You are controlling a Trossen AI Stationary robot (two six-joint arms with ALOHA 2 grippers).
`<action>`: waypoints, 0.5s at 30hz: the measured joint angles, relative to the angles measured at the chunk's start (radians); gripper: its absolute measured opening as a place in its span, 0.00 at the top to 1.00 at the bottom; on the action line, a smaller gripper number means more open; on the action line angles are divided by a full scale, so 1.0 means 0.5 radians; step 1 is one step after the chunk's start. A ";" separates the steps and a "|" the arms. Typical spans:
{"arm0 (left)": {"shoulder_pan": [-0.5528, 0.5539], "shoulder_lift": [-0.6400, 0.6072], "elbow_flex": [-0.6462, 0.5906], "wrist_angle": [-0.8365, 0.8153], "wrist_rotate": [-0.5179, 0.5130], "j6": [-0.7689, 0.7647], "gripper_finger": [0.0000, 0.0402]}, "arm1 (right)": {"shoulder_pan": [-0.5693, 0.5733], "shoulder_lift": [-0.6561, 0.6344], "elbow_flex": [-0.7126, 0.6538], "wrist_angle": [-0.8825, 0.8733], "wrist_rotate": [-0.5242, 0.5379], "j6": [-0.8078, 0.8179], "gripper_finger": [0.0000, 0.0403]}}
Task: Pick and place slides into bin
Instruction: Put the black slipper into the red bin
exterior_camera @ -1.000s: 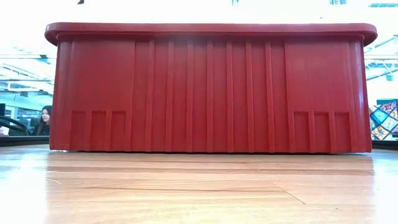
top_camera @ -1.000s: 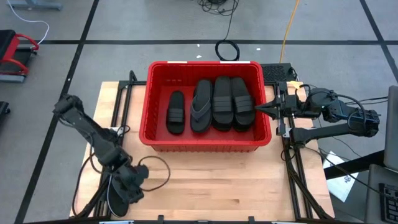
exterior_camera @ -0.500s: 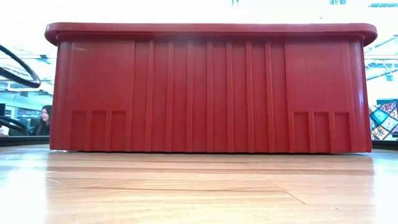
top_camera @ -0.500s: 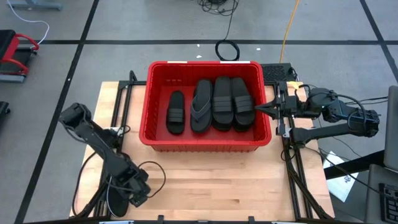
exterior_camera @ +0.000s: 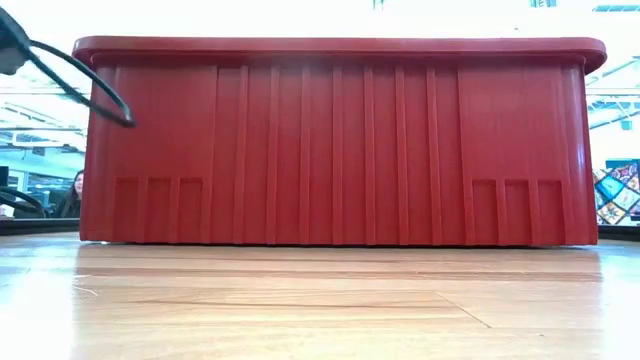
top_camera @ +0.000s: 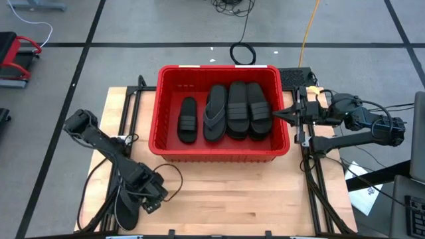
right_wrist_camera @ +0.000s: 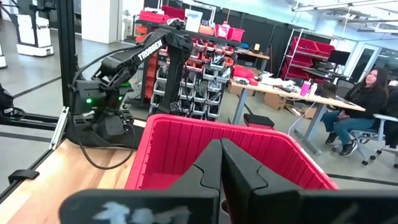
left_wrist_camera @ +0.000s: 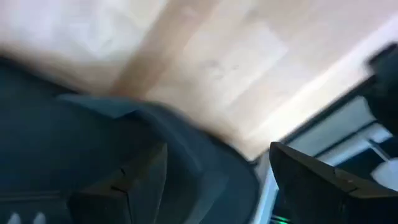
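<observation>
The red bin (top_camera: pixel 219 153) stands on the wooden table and holds several black slides: a small one (top_camera: pixel 188 121), a thong flip-flop (top_camera: pixel 214 113) and two wide-band ones (top_camera: pixel 237 109). Another black slide (top_camera: pixel 125 211) lies at the table's near left corner, partly under my left arm. My left gripper (top_camera: pixel 151 194) hangs just right of it, fingers apart; in the left wrist view the dark slide (left_wrist_camera: pixel 93 155) fills the space by one finger (left_wrist_camera: pixel 124 183). My right gripper (top_camera: pixel 275 116) is shut and empty at the bin's right rim. My left gripper stands over the slide's edge with its fingers apart. The view is blurred, and I cannot tell whether a finger touches the slide.
The bin's tall near wall (exterior_camera: pixel 340 140) fills the low view. My left arm's cable (exterior_camera: pixel 70 70) loops in front of its upper left corner. Bare wood (top_camera: pixel 226 192) lies between bin and near edge. People sit in the room beyond (right_wrist_camera: pixel 367 102).
My left gripper has come down a little, beside the slide at the near left corner. Its cable has swung into the low view's upper left.
</observation>
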 joint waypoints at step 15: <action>-0.036 0.087 -0.113 0.027 0.114 -0.034 0.32 | 0.000 -0.001 0.000 0.003 0.001 0.004 1.00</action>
